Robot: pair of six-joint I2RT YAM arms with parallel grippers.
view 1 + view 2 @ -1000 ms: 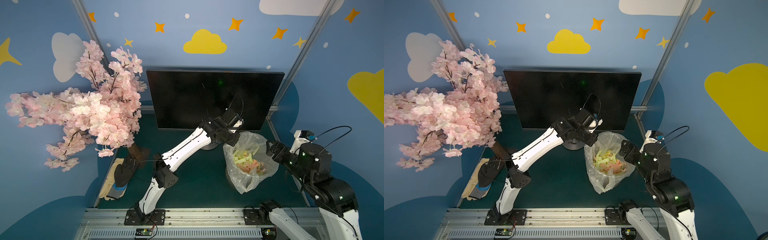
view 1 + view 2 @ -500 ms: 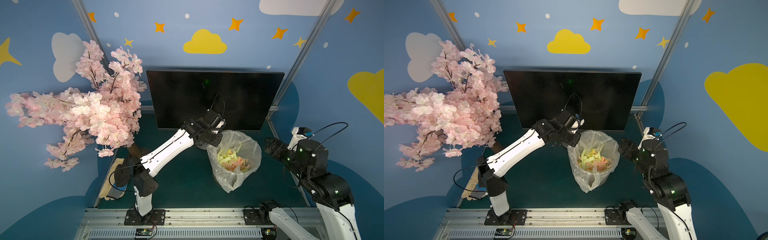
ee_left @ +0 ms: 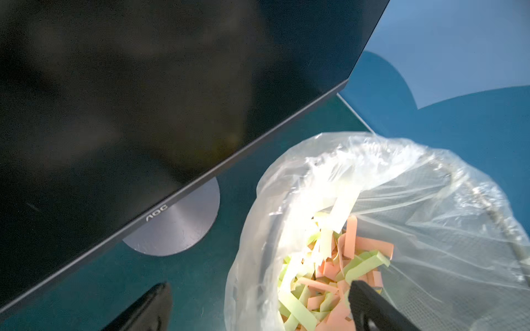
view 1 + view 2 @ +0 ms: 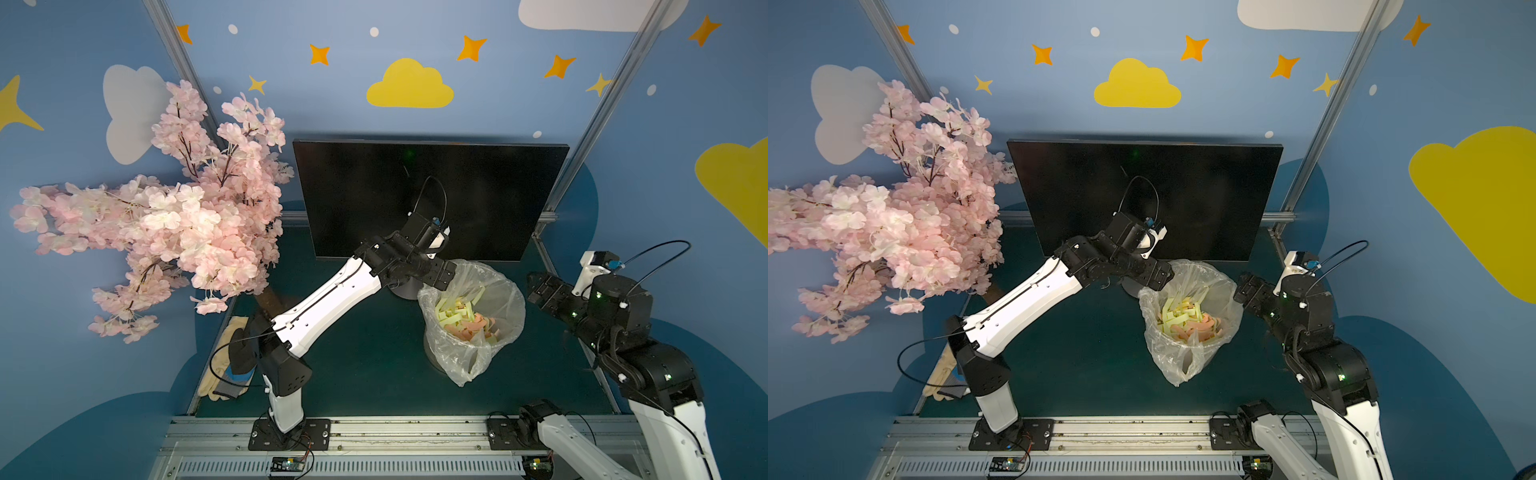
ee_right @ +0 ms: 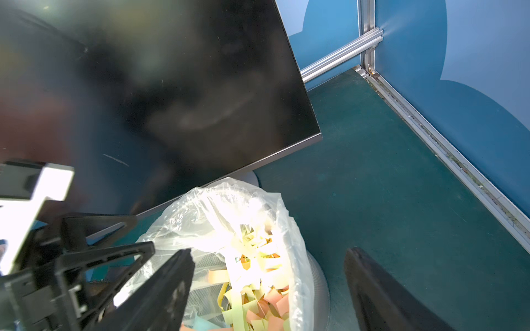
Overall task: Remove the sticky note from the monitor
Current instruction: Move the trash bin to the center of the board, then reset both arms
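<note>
At far left a pink blossom tree (image 4: 166, 216) overhangs the bench (image 4: 374, 365). Left gripper (image 3: 258, 301), spread and empty, hangs over the rim of the bagged bin (image 4: 498, 299) of paper strips, with the monitor (image 4: 415, 195) upright just behind at back centre. Right gripper (image 5: 268, 252), also spread and empty, sits beside the bin's right.

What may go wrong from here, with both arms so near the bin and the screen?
1. The left gripper hangs open across the loose rim of the bin bag; on pulling back, a finger may catch the plastic and drag it over.
2. Its wrist sits close in front of the monitor; rising straight up may knock the screen.
3. The right gripper, open beside the bin bag, may snag it too.
</note>
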